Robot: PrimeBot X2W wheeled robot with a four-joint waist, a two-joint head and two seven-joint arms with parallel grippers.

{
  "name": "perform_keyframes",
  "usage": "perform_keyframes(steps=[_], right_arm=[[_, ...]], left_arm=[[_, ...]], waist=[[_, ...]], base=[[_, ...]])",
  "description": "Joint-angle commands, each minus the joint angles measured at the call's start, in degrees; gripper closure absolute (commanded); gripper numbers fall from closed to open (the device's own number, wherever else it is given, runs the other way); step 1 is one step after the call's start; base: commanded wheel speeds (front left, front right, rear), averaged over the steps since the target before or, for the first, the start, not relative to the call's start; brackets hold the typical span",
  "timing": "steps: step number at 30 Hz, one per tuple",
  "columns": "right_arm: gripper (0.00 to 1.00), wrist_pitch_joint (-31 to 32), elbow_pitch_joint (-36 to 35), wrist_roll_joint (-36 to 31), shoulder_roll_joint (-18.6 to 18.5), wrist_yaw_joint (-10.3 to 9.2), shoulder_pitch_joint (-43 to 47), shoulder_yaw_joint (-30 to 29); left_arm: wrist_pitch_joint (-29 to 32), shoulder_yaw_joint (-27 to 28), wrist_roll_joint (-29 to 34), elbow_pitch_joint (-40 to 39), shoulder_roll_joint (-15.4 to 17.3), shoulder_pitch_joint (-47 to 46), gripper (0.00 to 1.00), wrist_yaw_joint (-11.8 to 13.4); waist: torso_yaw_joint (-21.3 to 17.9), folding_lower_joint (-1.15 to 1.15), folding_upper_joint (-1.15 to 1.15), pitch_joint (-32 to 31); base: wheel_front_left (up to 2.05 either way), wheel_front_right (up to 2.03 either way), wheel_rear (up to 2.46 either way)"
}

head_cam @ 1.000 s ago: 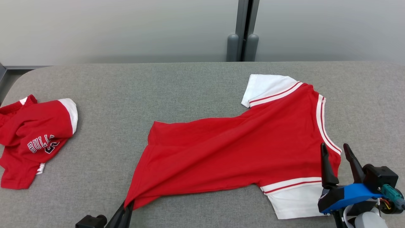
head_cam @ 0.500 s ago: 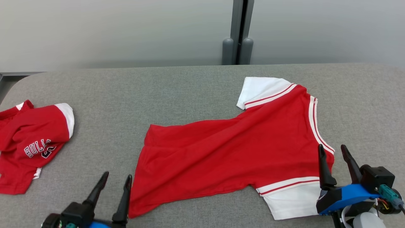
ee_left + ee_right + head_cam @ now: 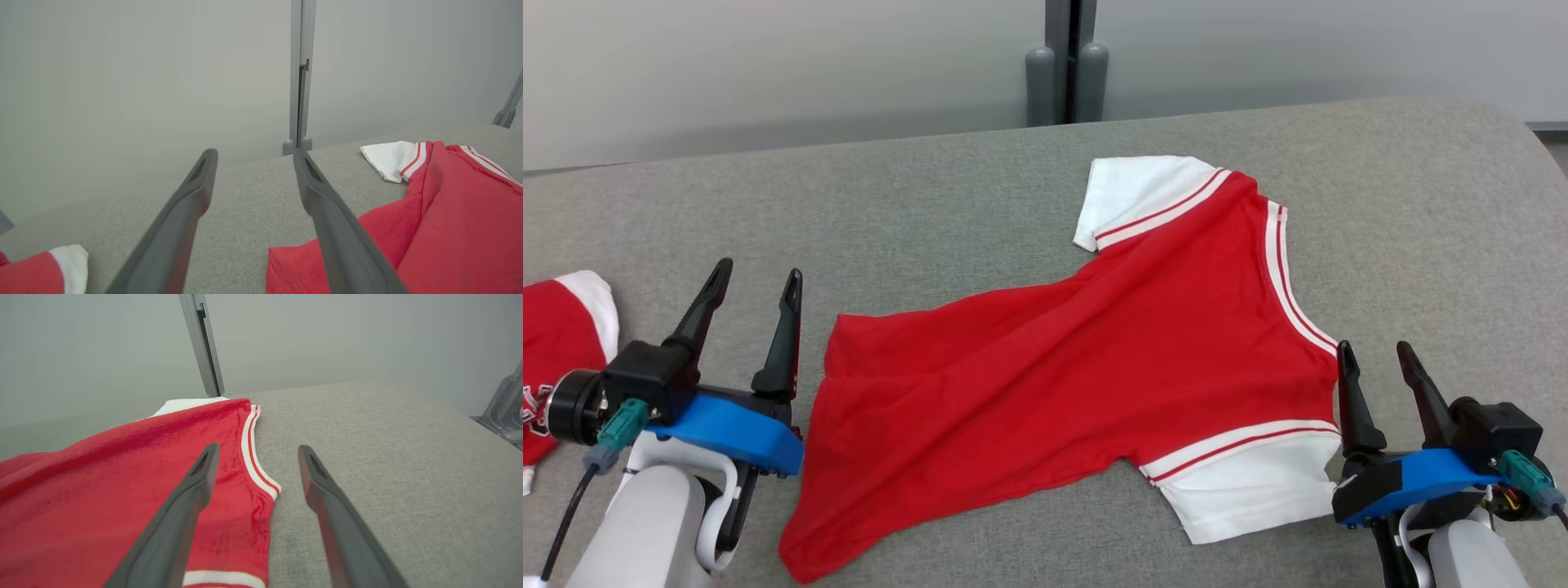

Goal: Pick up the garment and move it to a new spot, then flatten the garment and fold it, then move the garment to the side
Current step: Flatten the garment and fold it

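Observation:
The garment [image 3: 1078, 367] is a red shirt with white sleeves and striped trim, spread back-up across the grey table [image 3: 915, 204], its hem toward my left and its collar toward my right. It still has diagonal creases. My left gripper [image 3: 757, 276] stands open and empty just left of the hem [image 3: 294, 265], apart from the cloth. My right gripper [image 3: 1372, 354] is open and empty beside the collar trim [image 3: 255, 457] and above the near white sleeve [image 3: 1241, 490]. The far white sleeve [image 3: 388, 161] lies flat.
A second red shirt [image 3: 556, 351] with white trim and lettering lies crumpled at the table's left edge [image 3: 41, 273]. A grey wall with a vertical post [image 3: 1068, 65] stands behind the table. Bare grey surface lies right of the collar [image 3: 388, 449].
My left gripper has opened, let go of the hem corner and risen to the left of the shirt. The corner now lies on the table. The camera has turned, shifting the whole scene left.

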Motion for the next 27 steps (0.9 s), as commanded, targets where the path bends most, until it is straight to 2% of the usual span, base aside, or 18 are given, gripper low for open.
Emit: perform_keyframes(steps=[1,8,15,27], right_arm=[[0.0,-0.2,-0.4,0.3,-0.1,0.01,-0.6,0.1],[0.0,-0.2,-1.1,0.7,-0.1,0.01,-1.6,-0.4],[0.0,-0.2,-1.4,0.3,-0.1,0.01,-2.3,-0.9],[0.0,-0.2,-1.7,-0.1,-0.1,0.01,-3.4,-0.3]], left_arm=[[0.9,-0.8,0.2,1.9,0.3,-2.9,0.0,-0.4],[3.8,-3.8,-1.5,11.3,0.3,-8.0,0.0,-1.4],[6.0,-7.2,-3.7,20.2,-0.1,-10.8,0.0,-1.9],[7.3,-18.8,-11.6,31.8,0.7,-15.7,0.0,-1.9]], waist=[[-1.0,0.0,0.0,0.9],[-3.3,0.0,0.0,3.6],[-3.9,0.0,0.0,4.4],[-4.4,0.0,0.0,5.5]], base=[[0.0,0.0,0.0],[0.0,0.0,0.0],[0.0,0.0,0.0],[0.0,0.0,0.0]])
